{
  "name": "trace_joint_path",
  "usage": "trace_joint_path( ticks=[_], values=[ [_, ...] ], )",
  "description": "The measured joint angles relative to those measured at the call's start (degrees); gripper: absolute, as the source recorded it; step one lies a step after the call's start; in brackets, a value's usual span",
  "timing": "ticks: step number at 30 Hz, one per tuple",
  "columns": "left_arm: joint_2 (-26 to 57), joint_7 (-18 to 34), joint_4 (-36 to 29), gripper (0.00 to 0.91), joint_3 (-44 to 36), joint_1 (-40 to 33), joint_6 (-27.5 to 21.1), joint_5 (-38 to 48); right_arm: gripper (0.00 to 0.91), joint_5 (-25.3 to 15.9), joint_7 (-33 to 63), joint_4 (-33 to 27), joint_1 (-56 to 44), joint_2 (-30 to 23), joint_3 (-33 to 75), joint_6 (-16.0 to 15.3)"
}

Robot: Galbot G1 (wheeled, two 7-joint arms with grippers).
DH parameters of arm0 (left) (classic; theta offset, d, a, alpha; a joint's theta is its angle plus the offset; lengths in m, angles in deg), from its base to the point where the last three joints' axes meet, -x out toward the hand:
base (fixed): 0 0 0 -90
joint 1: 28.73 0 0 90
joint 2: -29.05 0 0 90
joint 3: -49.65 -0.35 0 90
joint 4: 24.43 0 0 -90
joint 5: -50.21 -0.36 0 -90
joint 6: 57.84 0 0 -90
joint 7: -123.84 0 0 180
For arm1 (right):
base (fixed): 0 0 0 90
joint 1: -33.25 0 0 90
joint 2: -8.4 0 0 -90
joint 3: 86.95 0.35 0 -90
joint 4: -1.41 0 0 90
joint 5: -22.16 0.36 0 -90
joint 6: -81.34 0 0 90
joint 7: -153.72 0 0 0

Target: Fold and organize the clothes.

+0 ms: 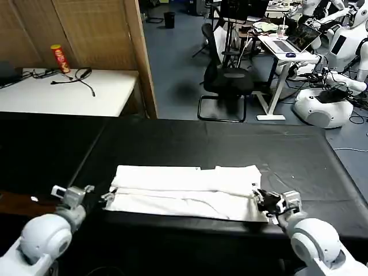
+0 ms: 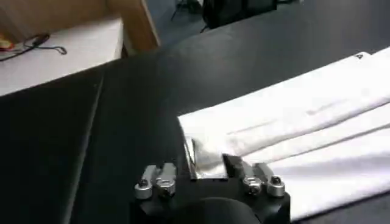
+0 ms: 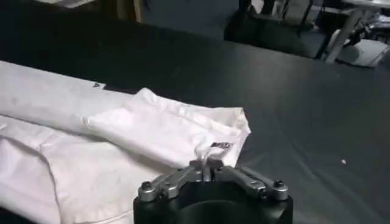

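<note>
Lying across the near half of the black tabletop (image 1: 230,144), the plain white cotton short-sleeved T-shirt (image 1: 184,192) is folded into a long, flat band that runs from the robot's left to its right, close to the near edge.

At the band's left end sits the left claw (image 1: 104,198), low over the tabletop. In the left wrist view this left claw (image 2: 207,165) has its two fingers (image 2: 233,164) apart, with the corner of the white T-shirt (image 2: 292,128) lying between them; the fabric there looks slightly bunched, though whether the fingertips actually touch it is hard to tell from this angle.

Along the middle, the band shows two lengthwise layers, the far one lying partly over the near one, with a soft crease running between them.

At the band's right end is the right claw (image 1: 259,200), also low and at the near corner of the cloth. In the right wrist view the right claw (image 3: 207,165) is clenched, its metal fingers (image 3: 183,176) drawn together on a pinch of the T-shirt (image 3: 158,131) by the hem, just beside a small dark label. A folded flap, probably a sleeve, lies over the body of the garment at this end, its edge slightly raised and rumpled.
</note>
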Motion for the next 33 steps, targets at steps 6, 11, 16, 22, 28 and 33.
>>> trace_joint_path(
  ticks=[6, 11, 16, 22, 28, 33],
  values=[
    [-2.4, 1.7, 2.7, 0.878, 0.7, -5.7, 0.0, 4.2, 0.878, -1.2, 0.9, -3.5, 4.6, -2.9, 0.5, 0.6],
    [-6.1, 2.0, 11.3, 0.878, -2.6, -15.1, 0.2, 6.0, 0.878, -3.5, 1.0, -9.7, 10.2, -6.4, -2.3, 4.7],
    [-9.6, 1.8, 19.4, 0.878, -5.8, -21.7, 1.6, 6.9, 0.878, -3.6, 1.3, -15.5, 14.4, -9.5, -3.8, 6.9],
    [-12.7, 0.7, 24.9, 0.878, -7.8, -24.1, 2.5, 6.5, 0.878, -4.1, 1.8, -21.9, 17.9, -12.8, -5.4, 8.1],
    [-14.2, -0.7, 28.0, 0.878, -8.3, -25.0, 2.7, 6.3, 0.683, -6.3, 1.8, -26.7, 20.2, -15.9, -6.6, 8.6],
    [-14.5, -1.3, 29.3, 0.146, -8.3, -25.1, 3.2, 6.2, 0.527, -6.8, 1.9, -27.3, 20.1, -16.8, -6.7, 8.3]
  ],
)
